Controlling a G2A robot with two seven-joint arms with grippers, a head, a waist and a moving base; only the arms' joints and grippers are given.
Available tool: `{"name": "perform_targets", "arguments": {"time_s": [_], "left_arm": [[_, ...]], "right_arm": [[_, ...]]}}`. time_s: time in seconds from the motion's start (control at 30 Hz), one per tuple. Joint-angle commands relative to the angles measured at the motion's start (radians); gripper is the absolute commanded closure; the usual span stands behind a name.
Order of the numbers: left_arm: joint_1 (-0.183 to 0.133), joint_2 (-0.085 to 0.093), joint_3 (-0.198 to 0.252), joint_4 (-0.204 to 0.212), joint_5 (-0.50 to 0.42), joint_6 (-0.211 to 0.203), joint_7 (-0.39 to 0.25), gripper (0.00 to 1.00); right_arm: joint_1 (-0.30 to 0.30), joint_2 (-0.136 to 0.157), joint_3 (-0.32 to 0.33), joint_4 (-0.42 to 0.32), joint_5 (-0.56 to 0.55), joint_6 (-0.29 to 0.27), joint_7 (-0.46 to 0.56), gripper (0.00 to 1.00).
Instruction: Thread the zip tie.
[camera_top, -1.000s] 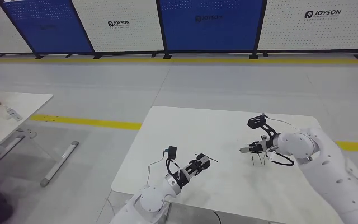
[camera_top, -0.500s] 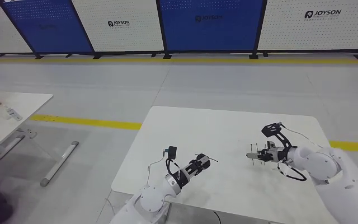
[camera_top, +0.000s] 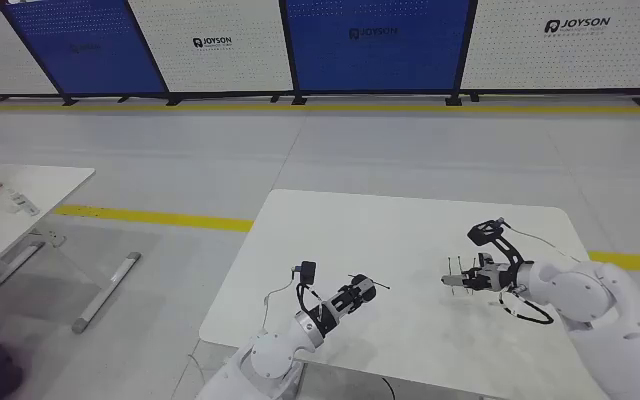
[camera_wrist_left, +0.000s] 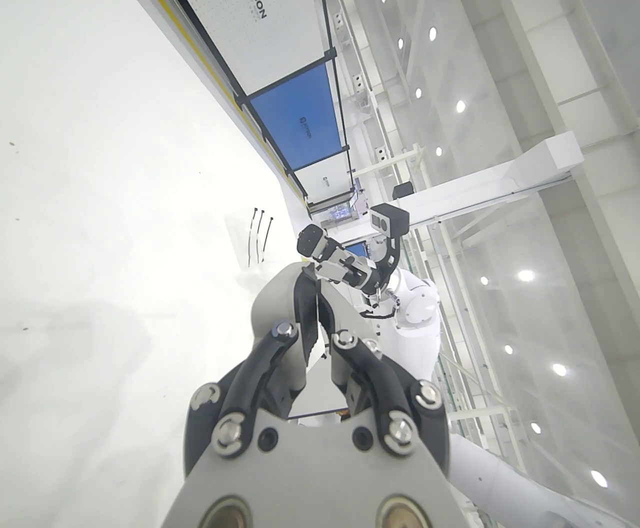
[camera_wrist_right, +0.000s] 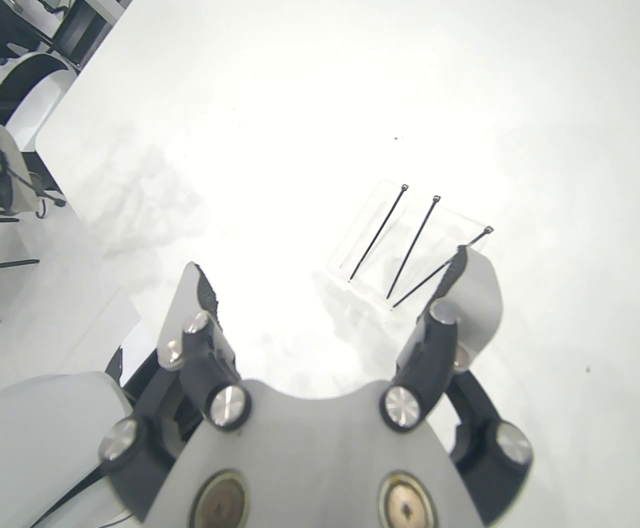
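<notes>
Nearest you, L gripper (camera_top: 364, 291) sits at approx 7 o'clock on the table (camera_top: 400, 230). Its jaws are pinched tight on a thin black zip tie (camera_wrist_left: 316, 320), w/ the tie's ends poking out past the fingers. Over at 4 o'clock, R gripper (camera_wrist_right: 330, 272) has its jaws spread wide w/ nothing between them. The two grippers are well apart. Just beyond R gripper you've got three spare ties (camera_wrist_right: 414, 247) lying side by side on a clear sheet (camera_wrist_right: 360, 225), heads pointing away from it. The outer one runs right by a fingertip (camera_wrist_right: 457, 267); can't tell if it's touching. Farther out at 12 o'clock there's grey floor (camera_top: 300, 150) w/ a yellow line (camera_top: 150, 217), then blue & white panels (camera_top: 375, 45).
</notes>
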Motion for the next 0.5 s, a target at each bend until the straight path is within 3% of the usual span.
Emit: {"name": "perform_targets", "arguments": {"time_s": [0.0, 0.2, 0.3, 0.47], "left_arm": [[0.000, 0.000, 0.000, 0.000, 0.000, 0.000, 0.000, 1.00], [0.000, 0.000, 0.000, 0.000, 0.000, 0.000, 0.000, 1.00], [0.000, 0.000, 0.000, 0.000, 0.000, 0.000, 0.000, 1.00], [0.000, 0.000, 0.000, 0.000, 0.000, 0.000, 0.000, 1.00]], "right_arm": [[0.012, -0.002, -0.012, -0.005, -0.005, 0.013, 0.041, 0.00], [0.074, -0.014, -0.050, -0.042, -0.071, 0.247, 0.161, 0.00], [0.119, -0.024, -0.085, -0.042, -0.102, 0.286, 0.217, 0.00], [0.119, -0.024, -0.085, -0.042, -0.102, 0.286, 0.217, 0.00]]}}
